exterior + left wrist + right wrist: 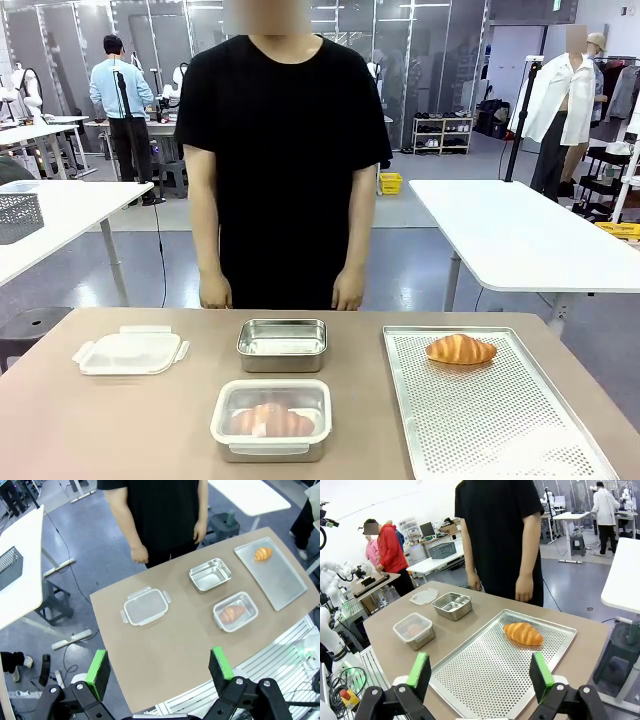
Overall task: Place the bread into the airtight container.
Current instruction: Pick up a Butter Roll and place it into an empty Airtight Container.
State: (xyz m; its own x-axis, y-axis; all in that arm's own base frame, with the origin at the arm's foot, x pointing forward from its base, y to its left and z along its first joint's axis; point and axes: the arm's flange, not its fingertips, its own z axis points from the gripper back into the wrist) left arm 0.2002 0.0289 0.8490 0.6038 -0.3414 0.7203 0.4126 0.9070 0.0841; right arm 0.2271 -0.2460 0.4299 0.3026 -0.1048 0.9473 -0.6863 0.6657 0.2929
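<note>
A golden bread (460, 349) lies at the far end of a perforated metal tray (500, 430) on the right. An open, empty steel airtight container (282, 344) stands at the table's middle. My right gripper (479, 672) hangs open above the tray's near end, short of the bread (522, 633), nothing between its green pads. From high above the table's near edge, my left gripper (159, 669) looks down, open and empty, far from the container (210, 574) and the bread (262, 553).
A second container (271, 418), lidded with a bread inside, stands nearer the robot. A loose clear lid (130, 351) lies at the left. A person stands at the far edge, a hand (347, 293) hanging just behind the table.
</note>
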